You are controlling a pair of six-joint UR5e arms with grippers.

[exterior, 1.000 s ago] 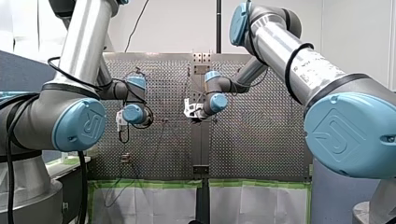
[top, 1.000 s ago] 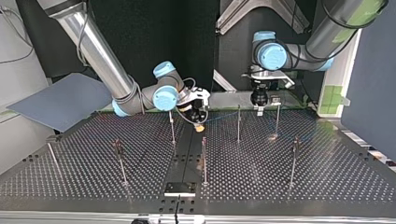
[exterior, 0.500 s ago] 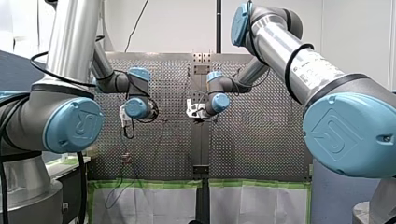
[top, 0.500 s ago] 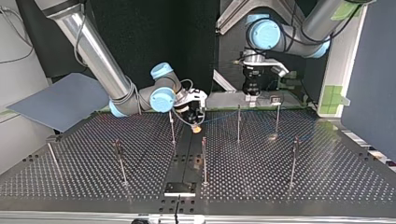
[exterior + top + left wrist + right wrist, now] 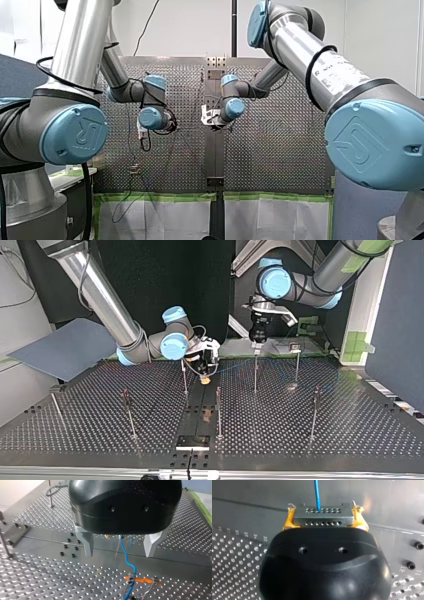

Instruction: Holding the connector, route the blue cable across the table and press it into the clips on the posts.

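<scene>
Connector [image 5: 323,513] sat clamped between my right gripper's [image 5: 324,520] 2 yellow pads [image 5: 287,522], blue cable [image 5: 317,495] leading out ahead. My left gripper's [image 5: 119,552] fingers stood wide, cable hanging between them. Closing gently there, then lowering onto what looked like an orange clip [image 5: 140,580] just ahead, seemed wise.

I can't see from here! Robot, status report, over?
Right pincer shut on connector. Left pincer open, blue cable ahead of it, ungrasped. Post close under it.
</scene>
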